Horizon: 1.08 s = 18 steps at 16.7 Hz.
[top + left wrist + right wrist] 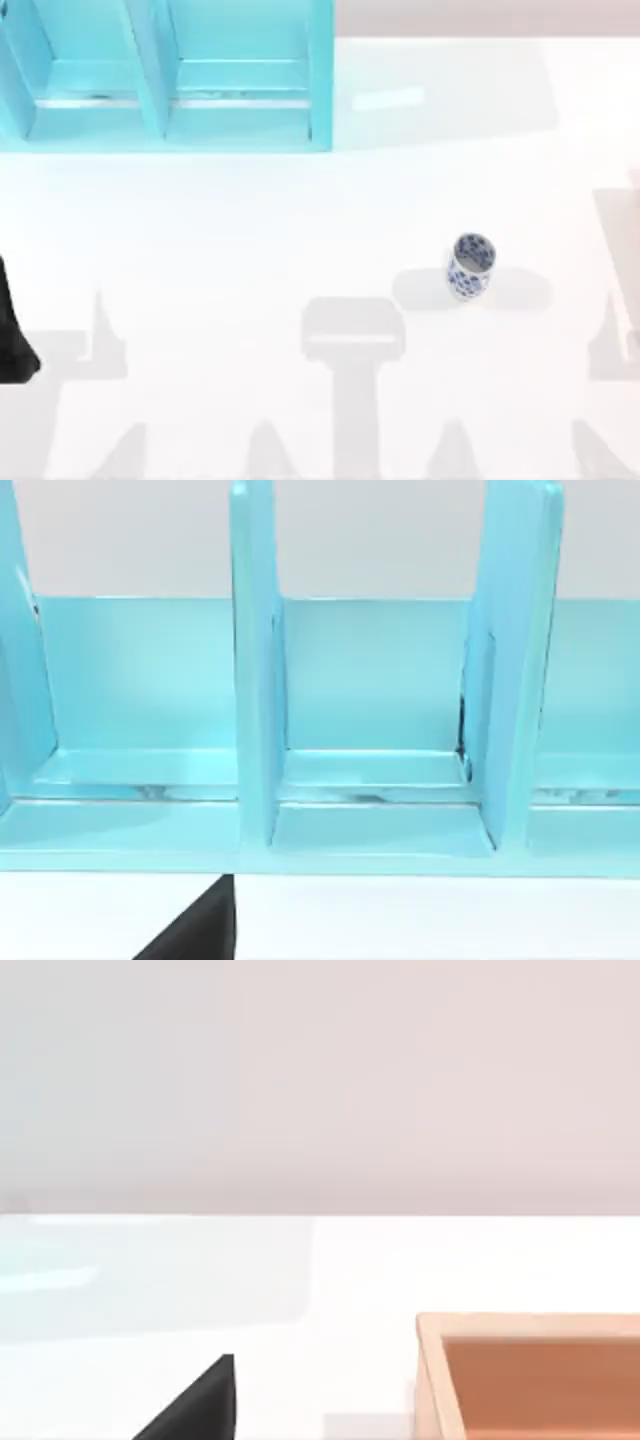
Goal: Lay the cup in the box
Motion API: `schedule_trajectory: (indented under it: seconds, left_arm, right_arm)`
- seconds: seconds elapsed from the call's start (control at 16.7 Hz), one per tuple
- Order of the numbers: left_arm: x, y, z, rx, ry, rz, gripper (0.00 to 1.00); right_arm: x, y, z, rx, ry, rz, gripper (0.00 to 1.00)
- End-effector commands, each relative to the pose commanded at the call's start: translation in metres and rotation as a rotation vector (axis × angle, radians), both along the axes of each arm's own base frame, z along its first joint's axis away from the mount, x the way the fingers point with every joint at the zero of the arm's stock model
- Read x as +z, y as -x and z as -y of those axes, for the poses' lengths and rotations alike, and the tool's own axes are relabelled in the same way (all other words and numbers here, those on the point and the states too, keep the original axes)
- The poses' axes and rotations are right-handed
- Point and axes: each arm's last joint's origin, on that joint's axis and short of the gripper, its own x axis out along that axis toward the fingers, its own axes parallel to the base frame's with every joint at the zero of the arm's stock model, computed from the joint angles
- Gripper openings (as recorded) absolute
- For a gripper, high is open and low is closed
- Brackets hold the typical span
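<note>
Right of the worktop's point(250, 250) middle we see the cup point(471, 266) upright, well apart from the box point(530, 1370); whether either hand is open, we cannot tell.

White table point(250, 250) spreads across the frame, soft grey shadows along its lower edge. Turquoise shelf point(170, 75) sits upper left, plain pale wall point(480, 15) behind.

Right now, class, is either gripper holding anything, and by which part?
Nothing is held. The cup stands alone on the white table, right of centre, untouched. The left arm sits parked at the table's left edge.
</note>
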Motion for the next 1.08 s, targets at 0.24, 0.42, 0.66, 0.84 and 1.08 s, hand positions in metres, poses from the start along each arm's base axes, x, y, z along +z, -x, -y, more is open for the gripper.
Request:
schedule_trajectory:
  seconds: [0.24,0.42,0.66,0.84,1.08]
  left_arm:
    - [0.000,0.000,0.000,0.000,0.000,0.000,1.00]
    - [0.000,0.000,0.000,0.000,0.000,0.000,1.00]
    - [0.000,0.000,0.000,0.000,0.000,0.000,1.00]
    - [0.000,0.000,0.000,0.000,0.000,0.000,1.00]
    - [0.000,0.000,0.000,0.000,0.000,0.000,1.00]
  right_arm:
    - [0.005,0.000,-0.001,0.010,-0.008,-0.027,1.00]
    - [0.028,-0.002,-0.005,0.040,-0.039,-0.127,1.00]
    - [0.080,-0.023,-0.014,0.086,-0.090,-0.359,1.00]
    - [0.115,-0.062,-0.029,0.108,-0.114,-0.605,1.00]
    - [0.132,-0.132,-0.062,0.104,-0.111,-0.958,1.00]
